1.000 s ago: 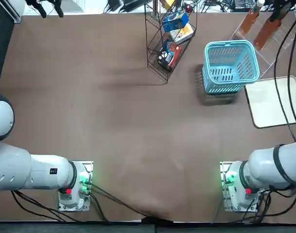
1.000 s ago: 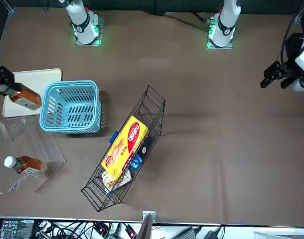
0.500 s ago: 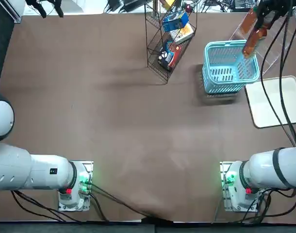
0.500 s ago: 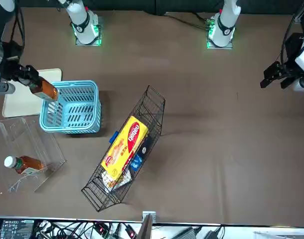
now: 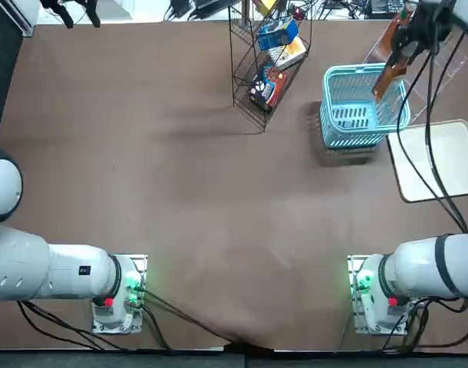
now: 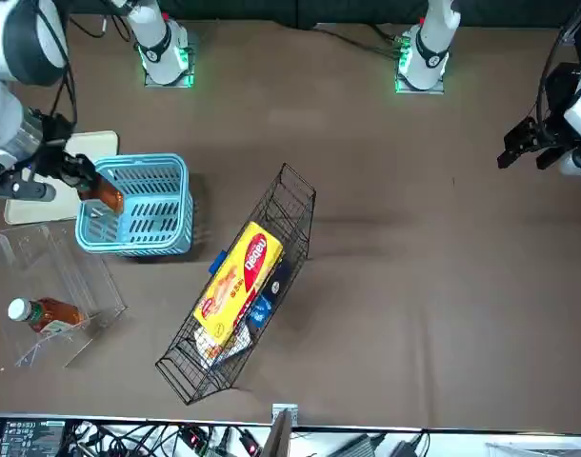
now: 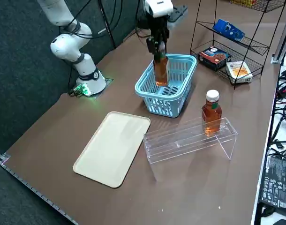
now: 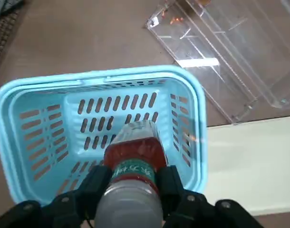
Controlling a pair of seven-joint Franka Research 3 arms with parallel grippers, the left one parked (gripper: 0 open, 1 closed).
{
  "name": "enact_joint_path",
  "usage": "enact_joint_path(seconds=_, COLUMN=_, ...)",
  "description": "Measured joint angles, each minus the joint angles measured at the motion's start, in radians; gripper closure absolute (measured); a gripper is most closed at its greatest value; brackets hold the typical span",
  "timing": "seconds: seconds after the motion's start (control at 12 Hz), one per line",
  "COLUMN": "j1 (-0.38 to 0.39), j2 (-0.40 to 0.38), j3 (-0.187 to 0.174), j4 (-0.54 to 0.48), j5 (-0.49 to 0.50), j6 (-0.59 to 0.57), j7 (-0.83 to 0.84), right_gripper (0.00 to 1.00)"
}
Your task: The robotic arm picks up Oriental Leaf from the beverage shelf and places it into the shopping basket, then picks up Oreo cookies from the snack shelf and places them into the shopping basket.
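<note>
My right gripper [image 7: 157, 47] is shut on the Oriental Leaf bottle [image 7: 160, 71], an amber tea bottle held by its top end. The bottle [image 5: 387, 73] hangs upright over the inside of the turquoise shopping basket [image 5: 325, 98], toward the side nearest the clear beverage shelf [image 7: 190, 138]. In the wrist view the bottle [image 8: 134, 157] sits between my fingers [image 8: 96, 183] with the basket [image 8: 88, 77] below. The blue Oreo pack [image 7: 229, 29] lies on an upper tier of the black wire snack shelf [image 7: 241, 49].
A second tea bottle [image 7: 211, 112] stands on the clear shelf. A cream tray [image 7: 115, 147] lies flat beside the basket, toward my base. The wire rack [image 5: 253, 88] also holds a yellow-white pack [image 6: 238, 276] and a dark red-blue pack [image 7: 214, 54].
My right gripper has carried the bottle away from the clear shelf and the tray, and now holds it over the basket's inside. Nothing else moved.
</note>
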Motion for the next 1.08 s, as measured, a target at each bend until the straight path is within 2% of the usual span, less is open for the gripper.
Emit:
enact_joint_path(seconds=0.5, j1=0.006, j2=0.022, j3=0.0, j4=-0.224, j5=0.0, j6=0.286, j7=0.017, right_gripper=0.43)
enact_joint_path(seconds=0.83, j1=0.006, j2=0.082, j3=0.0, j4=-0.269, j5=0.0, j6=0.392, j7=0.018, right_gripper=0.43)
enact_joint_path(seconds=1.08, j1=0.007, j2=0.121, j3=0.0, j4=-0.274, j5=0.0, j6=0.423, j7=0.018, right_gripper=0.43)
